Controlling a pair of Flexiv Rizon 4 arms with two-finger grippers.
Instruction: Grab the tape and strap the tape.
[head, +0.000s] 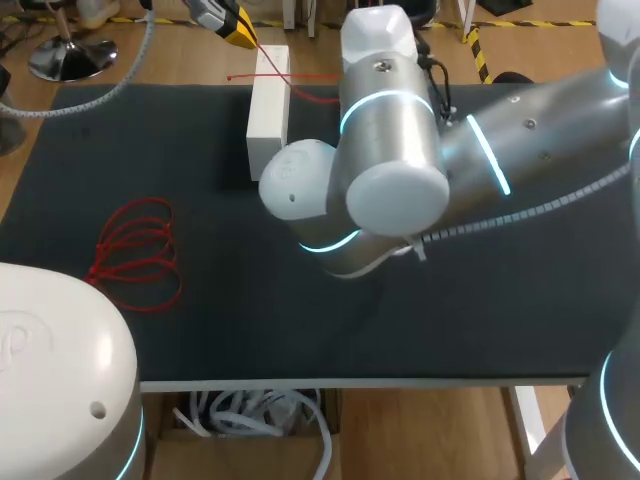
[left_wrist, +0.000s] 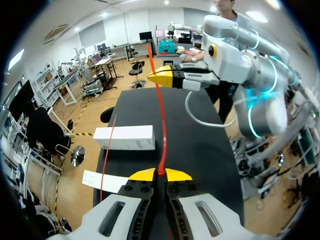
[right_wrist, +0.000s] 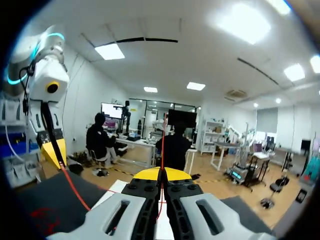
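Note:
A thin red tape (head: 300, 92) is stretched above the table between my two grippers. At the table's far edge my left gripper (head: 240, 28) is shut on one end; its own view shows the yellow tips (left_wrist: 160, 173) pinching the tape (left_wrist: 161, 120). The other end is pinched by my right gripper (left_wrist: 156, 77), which is hidden behind its own arm in the head view. In the right wrist view that gripper (right_wrist: 162, 172) is shut on the tape, and the left gripper (right_wrist: 52, 150) hangs off to its left. More tape lies in a loose coil (head: 138, 255) at the table's left.
A white box (head: 268, 105) lies on the dark table (head: 450, 320) at the far middle, under the stretched tape. A second red strand (left_wrist: 107, 150) crosses the box. My right arm's big wrist (head: 390, 150) covers the table's middle.

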